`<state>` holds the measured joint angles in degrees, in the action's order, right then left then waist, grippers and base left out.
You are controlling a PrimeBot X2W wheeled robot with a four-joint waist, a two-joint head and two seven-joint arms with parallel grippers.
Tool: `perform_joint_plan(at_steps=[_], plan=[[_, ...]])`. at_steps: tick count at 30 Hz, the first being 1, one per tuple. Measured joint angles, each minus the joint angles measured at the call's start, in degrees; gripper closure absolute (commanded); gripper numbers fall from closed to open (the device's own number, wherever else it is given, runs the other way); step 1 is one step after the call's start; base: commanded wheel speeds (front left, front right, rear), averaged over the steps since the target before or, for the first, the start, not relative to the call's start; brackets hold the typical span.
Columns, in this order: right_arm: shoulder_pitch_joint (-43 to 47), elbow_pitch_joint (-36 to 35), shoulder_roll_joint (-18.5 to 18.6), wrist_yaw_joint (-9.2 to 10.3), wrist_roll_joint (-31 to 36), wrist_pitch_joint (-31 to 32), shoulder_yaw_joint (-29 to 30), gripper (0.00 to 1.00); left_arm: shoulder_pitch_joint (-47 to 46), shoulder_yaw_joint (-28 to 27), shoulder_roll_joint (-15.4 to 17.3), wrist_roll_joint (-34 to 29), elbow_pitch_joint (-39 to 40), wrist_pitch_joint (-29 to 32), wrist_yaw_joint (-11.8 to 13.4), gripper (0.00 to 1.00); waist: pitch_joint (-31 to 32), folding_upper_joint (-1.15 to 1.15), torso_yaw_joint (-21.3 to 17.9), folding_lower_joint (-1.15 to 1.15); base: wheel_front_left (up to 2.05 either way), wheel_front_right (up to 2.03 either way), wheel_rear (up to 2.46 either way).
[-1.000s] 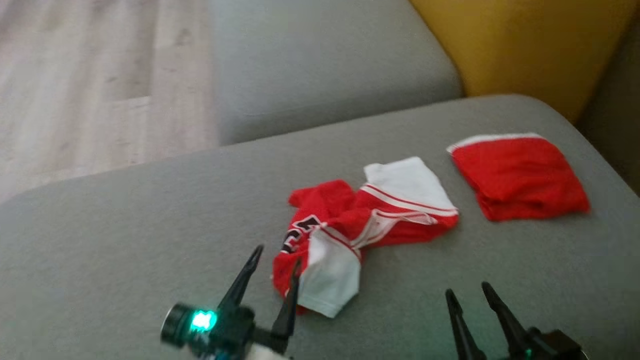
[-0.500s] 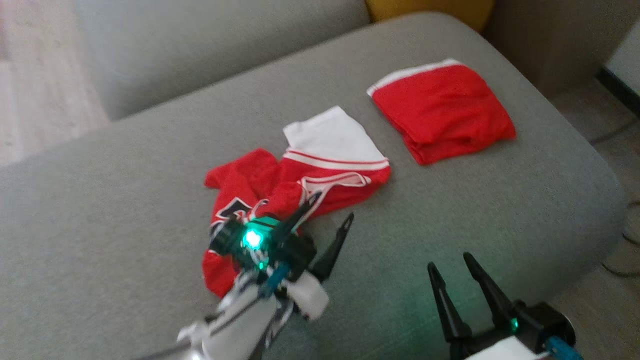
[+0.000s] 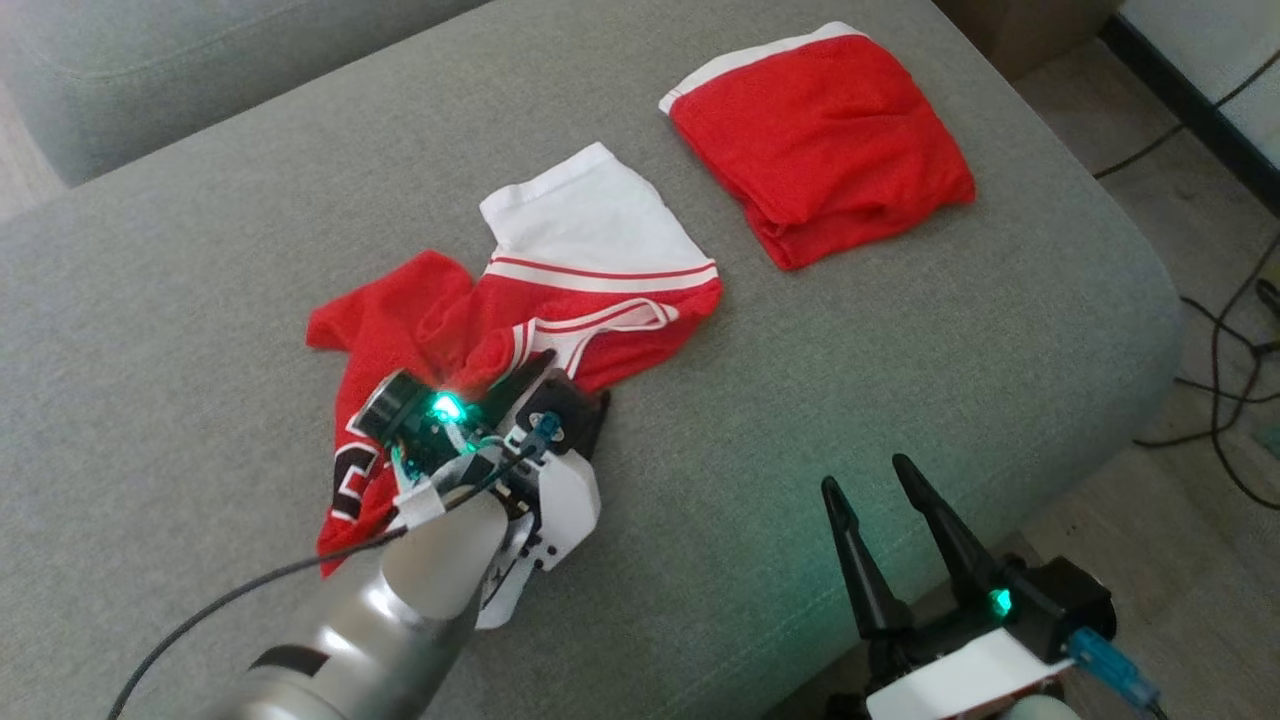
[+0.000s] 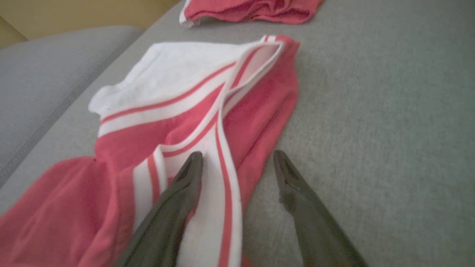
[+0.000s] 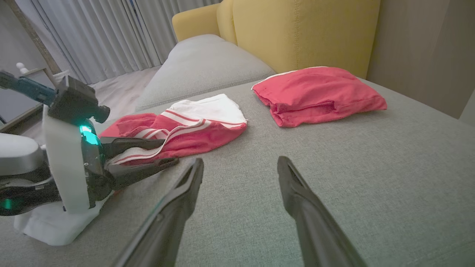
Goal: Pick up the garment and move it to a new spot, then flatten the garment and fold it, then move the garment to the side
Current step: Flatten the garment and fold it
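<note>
The garment (image 3: 590,270), a crumpled red and white jersey with striped trim, lies on the grey cushion (image 3: 900,380), directly under and ahead of the left gripper (image 3: 565,385). In the left wrist view that gripper (image 4: 237,155) has its fingers spread wide. One finger (image 4: 185,185) lies over the white striped band, the other (image 4: 293,185) over bare cushion just past the red edge, so the garment's near edge sits between them, unpinched. From the right wrist view the left gripper (image 5: 170,152) is low to the cushion, with the striped hem running between its two fingers and a white part of the garment (image 5: 207,122) bunched under its wrist. The right gripper (image 3: 867,475) is also spread and holds nothing. It hovers by the cushion's near edge, well to the right of the garment, its fingers (image 5: 185,193) pointing across bare fabric. Beyond the left gripper's fingertips and past the garment lies a folded red cloth (image 3: 820,140), apart from it. Farther behind that stands a yellow chair (image 5: 297,33), and cables (image 3: 1220,330) trail on the floor to the right gripper's right.
</note>
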<state>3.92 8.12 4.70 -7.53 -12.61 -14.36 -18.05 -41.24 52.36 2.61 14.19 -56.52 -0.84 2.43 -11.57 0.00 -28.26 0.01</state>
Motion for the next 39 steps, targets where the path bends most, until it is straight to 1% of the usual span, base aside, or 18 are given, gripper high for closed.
perform_joint_plan(at_steps=[1, 2, 3, 4, 5, 8, 12, 13, 17, 21, 25, 28, 30, 32, 36, 39], plan=[[0.01, 0.03, 0.0, 0.0, 0.0, 0.0, 0.0, 0.0, -0.08, 0.3, 0.0, 0.58, -0.69, 0.25, -0.16, 0.0, -0.14, 0.0, -0.1, 0.0, 0.0, 0.0, 0.0], [0.0, 0.03, -0.01, 0.0, 0.0, 0.0, 0.0, 0.0, -0.32, 0.52, -0.02, 1.18, -0.91, 0.21, -0.32, 0.18, -0.19, 0.0, -0.14, 0.0, 0.0, 0.0, 0.0], [0.01, 0.03, -0.02, 0.0, 0.0, 0.0, 0.01, 0.0, -0.73, 0.99, -0.13, 1.82, -1.37, 0.16, -0.45, 0.67, -0.14, 0.0, -0.11, 0.0, 0.0, 0.0, 0.0], [0.0, 0.08, -0.02, 0.0, 0.0, 0.0, 0.02, 0.0, -1.04, 1.31, -0.2, 2.37, -1.89, -0.13, -0.48, 0.78, -0.02, 0.0, -0.04, 0.0, 0.0, 0.0, 0.0], [0.01, 0.2, -0.02, 0.0, 0.0, 0.0, 0.02, 0.0, -1.1, 1.42, -0.2, 3.05, -2.18, -0.7, -0.52, 1.0, 0.2, 0.0, 0.04, 0.0, 0.0, 0.0, 0.0], [0.02, 0.51, -0.02, 0.0, 0.0, 0.0, 0.07, 0.0, -0.93, 1.9, -0.13, 5.44, -1.86, -3.34, -1.0, 1.0, 1.33, 0.0, 0.41, -0.01, 0.0, 0.0, 0.0], [0.23, 0.99, 0.09, 0.0, 0.0, 0.0, 0.11, 0.0, -1.08, 2.81, -0.04, 11.48, 3.99, -7.13, -2.09, 1.0, 3.75, 0.0, 1.28, -0.01, 0.0, 0.0, 0.0], [0.23, 0.99, 0.09, 0.0, 0.0, 0.0, 0.11, 0.0, -1.08, 2.81, -0.04, 11.48, 3.99, -7.13, -2.09, 1.0, 3.75, 0.0, 1.28, -0.01, 0.0, 0.0, 0.0], [0.42, 1.37, 0.71, 0.0, 0.0, 0.0, 0.09, 0.0, -3.01, 2.57, -0.15, 22.04, 10.8, -8.91, -2.93, 1.0, 7.17, 0.0, 2.2, -0.01, 0.0, 0.0, 0.0], [2.38, 1.7, 1.59, 0.0, -0.01, 0.0, 0.35, 0.0, -9.72, 0.24, -0.25, 32.04, 15.13, -10.8, -2.96, 1.0, 11.01, 0.0, 3.1, -0.02, 0.0, 0.0, 0.0], [4.75, 1.98, 1.58, 0.0, -0.02, 0.0, 1.54, 0.0, -16.99, -4.39, -0.94, 42.19, 17.37, -12.04, -2.91, 1.0, 13.57, 0.0, 4.8, -0.03, 0.0, 0.0, 0.0], [5.11, 1.91, 1.56, 0.0, -0.03, 0.0, 2.64, 0.0, -18.69, -6.5, -1.45, 47.12, 17.53, -12.9, -2.94, 1.0, 14.41, 0.0, 6.88, -0.02, 0.0, 0.0, 0.0], [5.14, 1.91, 1.51, 0.0, -0.03, 0.0, 3.25, 0.0, -17.29, -6.97, -1.43, 49.67, 16.46, -12.93, -3.04, 1.0, 14.76, 0.0, 8.4, -0.02, 0.0, 0.0, 0.0], [5.28, 1.96, 1.46, 0.0, -0.03, 0.0, 3.69, 0.0, -13.44, -6.82, -1.32, 51.39, 14.83, -12.92, -3.66, 1.0, 15.03, 0.0, 10.0, -0.02, 0.0, 0.0, 0.0], [6.79, 2.75, 1.18, 0.0, -0.02, 0.0, 4.57, 0.0, 0.32, -4.58, -0.94, 52.86, 10.36, -12.77, -4.02, 1.0, 15.18, 0.0, 13.32, -0.01, 0.0, 0.0, 0.0], [7.2, 2.83, 1.05, 0.0, -0.02, 0.0, 5.06, 0.0, 11.04, -3.55, 0.4, 53.22, 7.19, -12.79, -3.94, 1.0, 15.0, 0.0, 15.58, -0.01, 0.0, 0.0, 0.0]])
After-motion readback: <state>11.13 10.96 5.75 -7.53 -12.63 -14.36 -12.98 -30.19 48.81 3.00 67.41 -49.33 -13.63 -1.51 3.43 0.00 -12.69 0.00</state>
